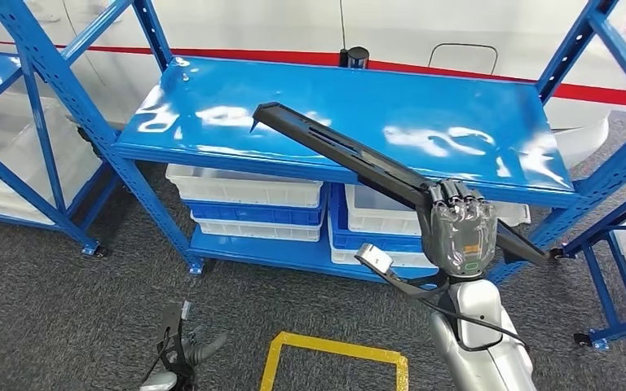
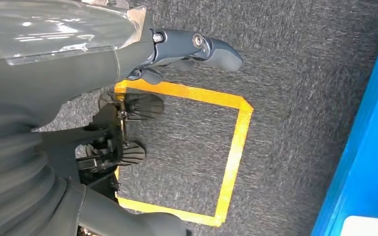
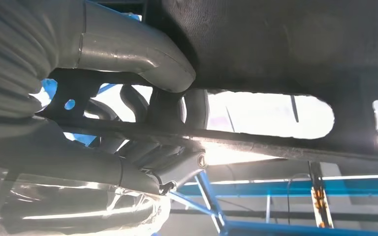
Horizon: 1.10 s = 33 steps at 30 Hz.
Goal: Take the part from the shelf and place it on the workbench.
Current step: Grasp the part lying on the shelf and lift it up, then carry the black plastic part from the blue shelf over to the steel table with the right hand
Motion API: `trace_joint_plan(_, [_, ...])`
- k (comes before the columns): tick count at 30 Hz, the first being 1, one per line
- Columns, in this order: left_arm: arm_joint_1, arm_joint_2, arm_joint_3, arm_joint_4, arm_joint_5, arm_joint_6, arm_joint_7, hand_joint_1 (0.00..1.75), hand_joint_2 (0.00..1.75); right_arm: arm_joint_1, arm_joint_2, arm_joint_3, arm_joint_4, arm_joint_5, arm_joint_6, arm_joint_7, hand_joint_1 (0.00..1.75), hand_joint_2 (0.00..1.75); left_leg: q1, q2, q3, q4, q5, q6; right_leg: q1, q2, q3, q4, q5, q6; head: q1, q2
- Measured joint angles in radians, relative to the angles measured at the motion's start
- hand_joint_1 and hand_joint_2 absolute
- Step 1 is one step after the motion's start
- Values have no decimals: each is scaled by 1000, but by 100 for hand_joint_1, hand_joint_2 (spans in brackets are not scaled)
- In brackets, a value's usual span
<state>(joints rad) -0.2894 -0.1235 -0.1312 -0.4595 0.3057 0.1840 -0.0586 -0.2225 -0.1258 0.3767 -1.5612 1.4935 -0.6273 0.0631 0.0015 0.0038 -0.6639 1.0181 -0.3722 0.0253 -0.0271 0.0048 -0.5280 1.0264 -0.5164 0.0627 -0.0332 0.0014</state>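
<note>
We see the part point(image 1: 334, 149) as a long, flat black strip with narrow slots along its length and a small hooked tip at its far end; it runs on a slant, its far end over the blue shelf point(image 1: 424, 106) top and its near end sticking out past our right hand point(image 1: 459, 230) toward the shelf's right post. Our right hand grips the part near that lower end, fingers curled over its top edge; in the right wrist view the thumb point(image 3: 142, 54) and the dark fingers point(image 3: 177, 162) wrap the black part point(image 3: 285, 54) from both sides, with long cut-outs in it showing bright light. Whether the part's far end rests on the shelf top or hangs just above it we cannot tell. Our left hand point(image 2: 197, 49) hangs low over the floor with nothing in it, its fingers lightly bent and apart. The shelf top is glossy blue, with white bins point(image 1: 244, 186) and blue bins point(image 1: 254, 213) stacked beneath. The floor is dark grey carpet point(image 1: 49, 309) marked with a yellow tape square point(image 1: 334, 350), and a white wall with a red stripe point(image 1: 293, 55) stands behind.
</note>
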Motion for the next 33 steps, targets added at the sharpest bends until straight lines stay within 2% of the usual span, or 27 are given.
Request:
trace_joint_plan(1, [1, 2, 3, 0, -2, -2, 0, 0, 175, -1, 1, 0, 0, -4, 0, -3, 175, 175, 2, -2, -4, 1, 3, -5, -2, -1, -6, -1, 5, -9, 0, 0])
trace_joint_plan(2, [3, 4, 8, 0, -3, -3, -1, 0, 175, -3, 3, -1, 0, -9, 0, -7, 175, 175, 5, -3, -10, 10, -9, -11, -3, -3, -13, 0, 13, -21, -3, 0])
trace_joint_plan(3, [4, 6, 12, 0, -3, -4, -1, 0, 175, -6, 6, -1, 0, -17, 0, -10, 175, 175, 7, -5, -22, 35, -39, -17, -4, -4, -22, -2, 22, -35, -6, 0])
trace_joint_plan(5, [7, 8, 18, 0, -4, -7, -1, 0, 175, -10, 10, -2, 0, -34, 0, -14, 175, 175, 10, -6, -57, 143, -135, -27, -3, -7, -46, -2, 42, -54, -13, 0])
trace_joint_plan(6, [8, 9, 20, 0, -4, -9, -2, 0, 175, -10, 12, -2, 0, -41, 0, -14, 175, 175, 10, -6, -74, 210, -177, -30, -1, -8, -58, -1, 52, -58, -15, 0])
trace_joint_plan(7, [10, 10, 20, 0, -4, -10, -2, 0, 175, -10, 12, -2, 0, -46, 0, -16, 175, 175, 10, -6, -82, 262, -198, -31, 1, -9, -70, -1, 61, -59, -15, 0])
trace_joint_plan(8, [12, 11, 21, 0, -4, -12, -2, 0, 175, -10, 12, -2, 0, -53, 0, -19, 175, 175, 10, -6, -77, 287, -199, -30, 3, -10, -82, 0, 70, -59, -15, 0])
trace_joint_plan(9, [13, 11, 21, 0, -3, -13, -2, 0, 175, -10, 13, -3, 0, -64, 0, -24, 175, 175, 10, -6, -52, 274, -181, -27, 5, -10, -93, 0, 79, -57, -16, 0])
trace_joint_plan(11, [11, 13, 25, -2, -2, -14, -3, 0, 175, -11, 15, -9, 0, -92, 0, -40, 175, 175, 8, -6, 45, 156, -142, -14, 6, -10, -110, 0, 95, -53, -16, 0])
trace_joint_plan(12, [9, 14, 29, -4, -2, -15, -4, 0, 175, -11, 18, -15, 0, -106, 0, -51, 175, 175, 5, -6, 97, 83, -138, -7, 8, -10, -115, 0, 102, -48, -15, 0])
trace_joint_plan(13, [7, 15, 32, -5, -2, -15, -5, 0, 175, -12, 21, -21, 0, -116, 0, -61, 175, 175, 2, -7, 133, 31, -142, 0, 8, -11, -117, -1, 109, -43, -14, 0])
trace_joint_plan(15, [2, 17, 39, -6, -2, -16, -7, 0, 175, -14, 30, -35, 0, -129, 0, -80, 175, 175, -8, -7, 155, -11, -149, 9, 6, -14, -118, -6, 124, -28, -14, 0])
trace_joint_plan(17, [0, 17, 43, -6, -2, -16, -7, 0, 175, -14, 37, -48, 0, -134, 0, -90, 175, 175, -9, -5, 148, -22, -126, 22, 4, -15, -123, -6, 127, -16, -16, 0])
trace_joint_plan(18, [-2, 17, 45, -6, -2, -16, -8, 0, 175, -14, 39, -54, 0, -135, 0, -92, 175, 175, -7, -4, 141, -28, -111, 30, 5, -14, -133, 10, 108, -17, -14, 0])
trace_joint_plan(19, [-3, 17, 45, -6, -2, -16, -8, 0, 175, -14, 39, -59, 0, -136, 0, -93, 175, 175, -4, -2, 131, -34, -96, 37, 6, -12, -148, 46, 74, -21, -11, 0])
trace_joint_plan(21, [-4, 17, 46, -6, -1, -16, -8, 0, 175, -14, 41, -67, 0, -140, 0, -98, 175, 175, -5, -1, 101, -35, -72, 43, 6, -9, -188, 170, -13, -30, -5, 0])
trace_joint_plan(22, [-4, 16, 46, -6, -1, -16, -8, 0, 175, -13, 42, -71, 0, -142, 0, -101, 175, 175, -5, -1, 85, -35, -60, 43, 5, -9, -202, 233, -39, -27, -3, 0])
trace_joint_plan(23, [-4, 16, 46, -6, -1, -16, -8, 0, 175, -13, 44, -75, 1, -145, 0, -104, 175, 175, -5, -1, 69, -34, -49, 42, 5, -9, -203, 272, -45, -19, -3, 0])
trace_joint_plan(24, [-3, 16, 46, -5, -1, -16, -8, 0, 175, -13, 47, -79, 2, -146, 0, -108, 175, 175, -5, -1, 53, -33, -37, 40, 4, -9, -187, 278, -34, -8, -2, 0])
trace_joint_plan(25, [-3, 16, 46, -5, -1, -16, -8, 0, 175, -13, 50, -83, 2, -147, 0, -111, 175, 175, -5, -1, 39, -32, -27, 37, 3, -9, -152, 245, -13, 2, -2, 0])
trace_joint_plan(26, [-4, 16, 46, -5, -1, -17, -8, 0, 175, -14, 52, -87, 3, -149, 0, -114, 175, 175, -5, -1, 27, -29, -18, 33, 2, -9, -101, 182, 6, 9, -1, 0])
trace_joint_plan(28, [-5, 17, 47, -5, -1, -17, -9, 0, 175, -16, 58, -91, 3, -152, 0, -120, 175, 175, -8, -2, 7, -21, -2, 23, 5, -8, 2, 35, 5, 4, -1, 0])
trace_joint_plan(29, [-5, 17, 47, -5, -1, -17, -10, 0, 175, -18, 62, -94, 3, -155, 0, -123, 175, 175, -9, -2, 2, -18, 6, 18, 7, -7, 29, -10, -4, -3, -2, 0])
trace_joint_plan(30, [-6, 17, 47, -5, -1, -17, -11, 0, 175, -19, 65, -96, 4, -158, 0, -126, 175, 175, -9, -2, -3, -17, 14, 11, 10, -6, 40, -32, -12, -11, -2, 0])
trace_joint_plan(31, [-5, 17, 47, -4, -2, -17, -12, 0, 175, -19, 68, -98, 6, -161, 0, -129, 175, 175, -8, -2, -6, -19, 21, 5, 9, -5, 34, -35, -8, -20, -3, 0])
trace_joint_plan(32, [-5, 18, 48, -4, -2, -16, -12, 0, 175, -20, 70, -100, 7, -163, 0, -132, 175, 175, -6, -4, -10, -17, 20, -1, 7, -6, 27, -35, 0, -29, -2, 0])
trace_joint_plan(33, [-5, 19, 48, -3, -2, -16, -13, 0, 175, -21, 72, -101, 9, -163, 0, -134, 175, 175, -3, -5, -19, -4, 0, -9, 5, -8, 19, -36, 10, -39, -4, 0])
